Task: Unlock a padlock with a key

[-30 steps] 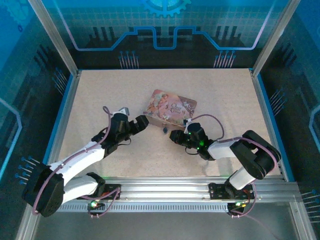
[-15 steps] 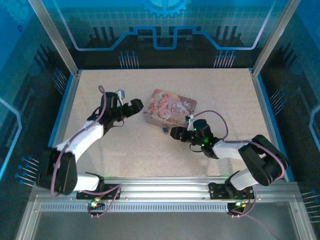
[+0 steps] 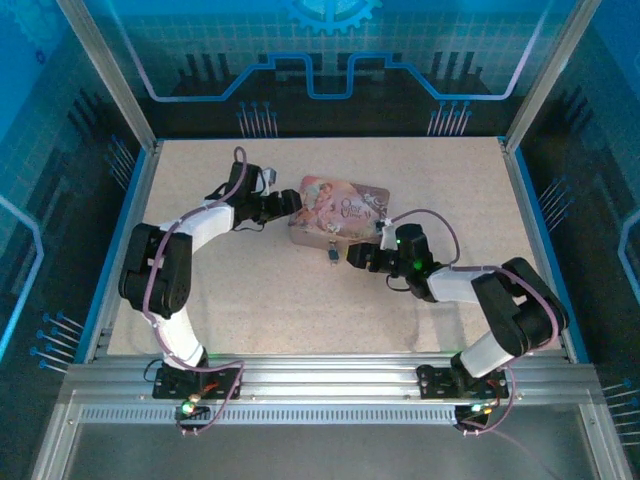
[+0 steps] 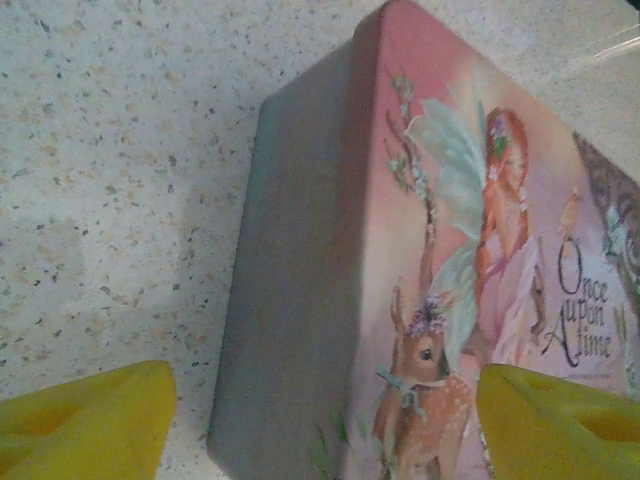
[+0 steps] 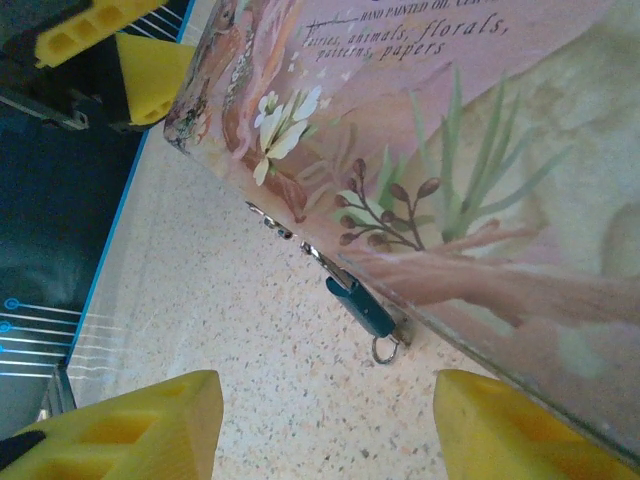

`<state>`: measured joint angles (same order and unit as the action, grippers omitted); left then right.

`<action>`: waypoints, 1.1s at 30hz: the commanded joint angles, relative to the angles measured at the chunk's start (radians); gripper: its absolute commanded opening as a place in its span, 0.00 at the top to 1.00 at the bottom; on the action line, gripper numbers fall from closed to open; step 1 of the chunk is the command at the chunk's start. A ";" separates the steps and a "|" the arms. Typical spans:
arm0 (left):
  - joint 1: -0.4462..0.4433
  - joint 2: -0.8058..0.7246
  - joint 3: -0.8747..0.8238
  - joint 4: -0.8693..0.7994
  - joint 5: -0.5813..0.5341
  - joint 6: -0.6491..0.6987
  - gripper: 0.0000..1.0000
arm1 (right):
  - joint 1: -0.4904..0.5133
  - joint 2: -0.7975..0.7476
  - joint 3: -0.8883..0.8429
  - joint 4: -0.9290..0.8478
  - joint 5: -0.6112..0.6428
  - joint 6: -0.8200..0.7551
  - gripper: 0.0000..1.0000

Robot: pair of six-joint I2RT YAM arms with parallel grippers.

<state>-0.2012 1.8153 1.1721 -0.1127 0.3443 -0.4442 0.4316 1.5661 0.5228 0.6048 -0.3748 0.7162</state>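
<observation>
Left hand (image 3: 288, 204) spread, right hand (image 3: 356, 256) spread, arms angled inward

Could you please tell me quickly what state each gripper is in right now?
Left gripper: open, just short of the tin's end.
Right gripper: open, empty, padlock just ahead.

Pink tin (image 3: 340, 212) on speckled table (image 3: 300, 310)
</observation>
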 commanded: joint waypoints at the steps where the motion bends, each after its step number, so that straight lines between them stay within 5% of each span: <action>1: -0.014 -0.002 -0.002 -0.019 0.033 0.022 0.22 | -0.050 0.046 0.064 -0.012 -0.070 -0.100 0.41; 22: -0.071 -0.019 -0.125 0.047 -0.014 -0.030 0.24 | -0.047 0.170 0.087 0.015 -0.213 -0.423 0.39; 33: -0.098 -0.024 -0.147 0.072 -0.030 -0.065 0.25 | -0.032 0.266 0.126 0.031 -0.178 -0.476 0.40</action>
<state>-0.2821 1.8030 1.0599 -0.0013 0.3378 -0.4976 0.3885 1.8027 0.6312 0.6090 -0.5579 0.2745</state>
